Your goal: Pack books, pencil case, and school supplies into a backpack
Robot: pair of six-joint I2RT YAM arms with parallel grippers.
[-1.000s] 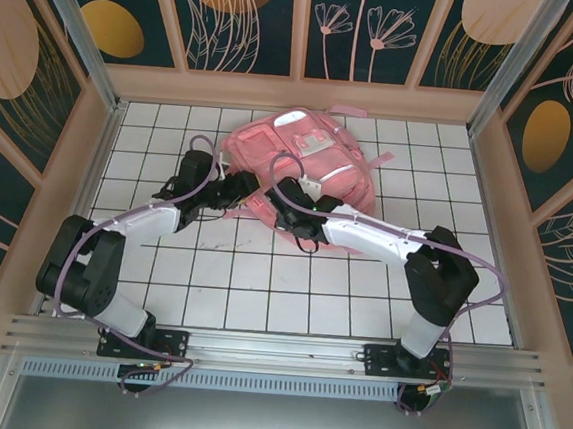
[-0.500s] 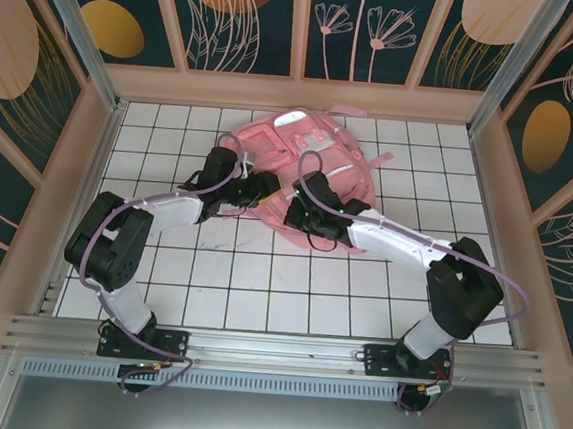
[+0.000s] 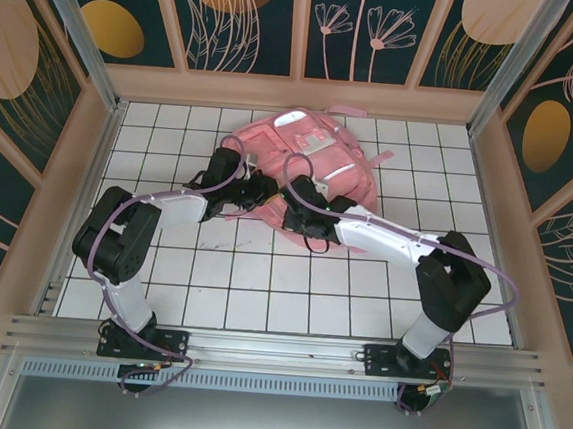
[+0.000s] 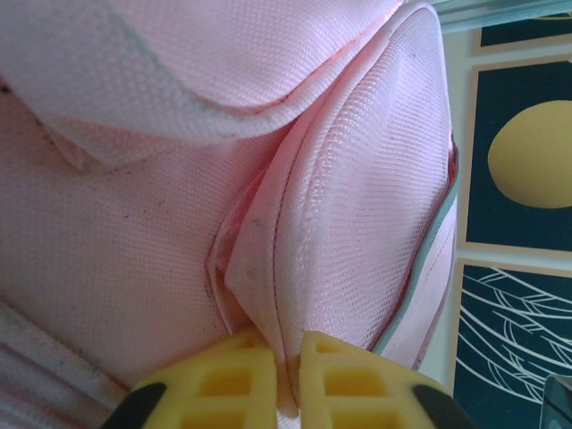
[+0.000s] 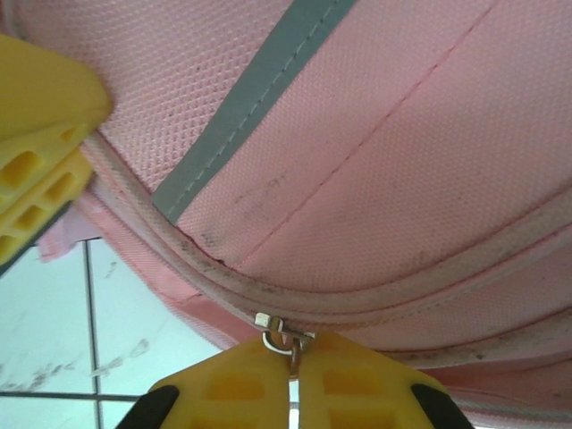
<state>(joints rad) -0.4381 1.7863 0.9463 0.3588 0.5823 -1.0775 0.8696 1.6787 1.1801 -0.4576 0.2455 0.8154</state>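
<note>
Right tool [image 5: 295, 357] is pinched together on the zip pull [image 5: 282, 331]; left tool [image 4: 288, 362] is clamped on a fold of the pink backpack [image 3: 317, 152], lying far-middle on the tiled worktop [image 3: 260, 283]. Best drawn along the curved track, with the left holding the fabric taut.

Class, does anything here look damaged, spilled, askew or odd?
Nothing damaged or spilled. The backpack shows dark grime along its zip seam, and the left gripper pinches a fold of its fabric, bunching it.

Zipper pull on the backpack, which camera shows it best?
Right wrist: the metal zipper pull sits close up, pinched in the right tool. Top external shows the backpack, the pull too small to tell. Left wrist shows the left tool pinching a backpack fabric fold.
</note>
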